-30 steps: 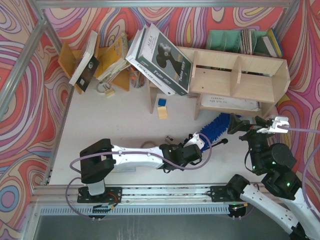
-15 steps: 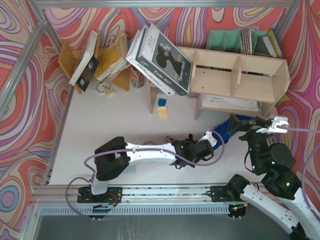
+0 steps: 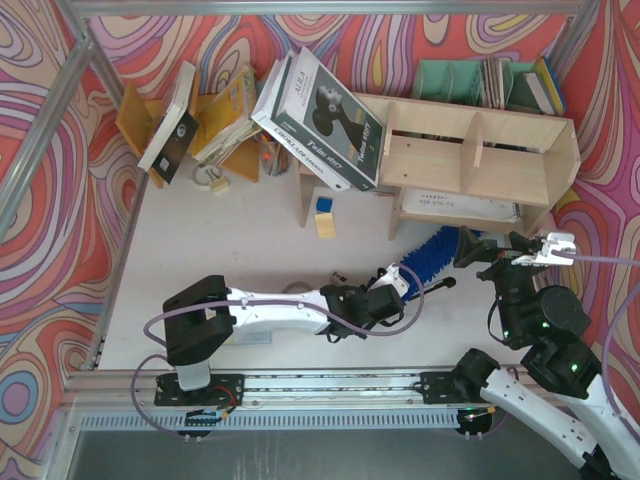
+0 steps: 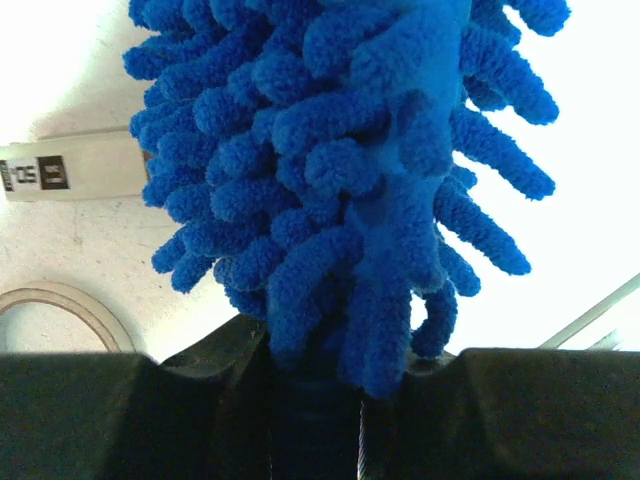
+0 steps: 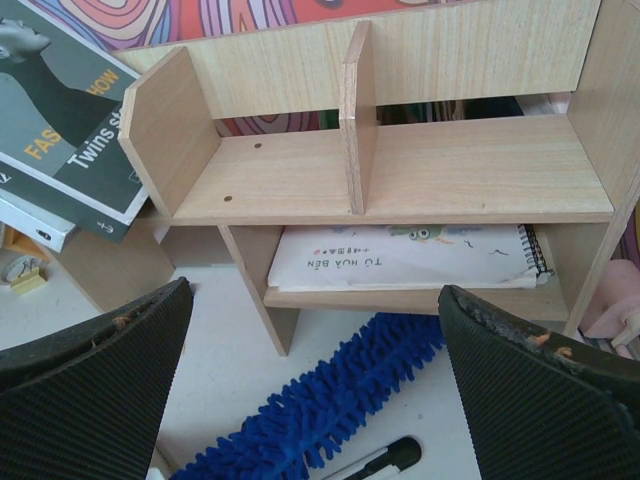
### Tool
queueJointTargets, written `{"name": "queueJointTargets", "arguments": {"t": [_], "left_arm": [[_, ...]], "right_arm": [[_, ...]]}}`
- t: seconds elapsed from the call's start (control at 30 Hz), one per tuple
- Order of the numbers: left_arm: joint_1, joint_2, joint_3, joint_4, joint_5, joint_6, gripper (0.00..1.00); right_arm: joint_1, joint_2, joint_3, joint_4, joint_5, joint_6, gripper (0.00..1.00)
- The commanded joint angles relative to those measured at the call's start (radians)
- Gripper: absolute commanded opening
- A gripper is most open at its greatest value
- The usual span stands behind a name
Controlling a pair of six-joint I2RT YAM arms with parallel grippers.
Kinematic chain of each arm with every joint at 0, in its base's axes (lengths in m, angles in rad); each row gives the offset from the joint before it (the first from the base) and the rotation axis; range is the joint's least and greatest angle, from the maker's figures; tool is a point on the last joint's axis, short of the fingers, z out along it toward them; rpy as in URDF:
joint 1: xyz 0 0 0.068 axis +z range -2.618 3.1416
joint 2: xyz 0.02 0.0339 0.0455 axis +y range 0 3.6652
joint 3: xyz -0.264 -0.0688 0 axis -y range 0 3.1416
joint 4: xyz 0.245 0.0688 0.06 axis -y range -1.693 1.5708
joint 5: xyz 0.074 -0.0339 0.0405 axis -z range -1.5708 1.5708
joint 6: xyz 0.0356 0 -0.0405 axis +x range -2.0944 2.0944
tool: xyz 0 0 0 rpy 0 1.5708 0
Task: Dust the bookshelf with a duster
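We see the duster (image 4: 350, 170) filling the view, its blue fluffy head rising from our left hand (image 4: 315, 405), which clamps its base. Left of the duster, a pale labelled strip (image 4: 75, 170) and a ring (image 4: 60, 300) lie on the desk (image 4: 60, 60).

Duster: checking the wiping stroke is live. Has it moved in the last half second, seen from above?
Yes. The duster, held by the left gripper, has slid left along the front of the bookshelf, back to where it lay a second ago.

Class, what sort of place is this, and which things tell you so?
Most likely a robot test cell staged as a study corner: patterned backdrop walls on a metal frame, left arm and right arm mounted at the table's edge, and a bookshelf with books.
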Motion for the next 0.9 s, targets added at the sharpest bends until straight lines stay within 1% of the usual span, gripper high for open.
{"name": "queueJointTargets", "arguments": {"t": [0.0, 0.23, 0.37, 0.73, 0.87], "left_arm": [[0.011, -0.037, 0.008, 0.065, -0.035, -0.017, 0.00], [0.010, 0.074, 0.160, 0.052, 0.041, 0.030, 0.00], [-0.009, 0.132, 0.238, -0.012, 0.029, 0.080, 0.00], [-0.011, 0.207, 0.256, -0.096, 0.115, 0.085, 0.00], [-0.011, 0.207, 0.255, -0.109, 0.108, 0.081, 0.00]], "right_arm": [[0.004, 0.009, -0.005, 0.050, 0.002, -0.022, 0.99], [0.004, -0.001, -0.009, 0.048, 0.008, -0.024, 0.99], [0.004, 0.000, -0.009, 0.048, 0.010, -0.023, 0.99], [0.004, 0.001, -0.010, 0.053, 0.011, -0.029, 0.99], [0.004, -0.002, -0.011, 0.052, 0.010, -0.027, 0.99]]}}
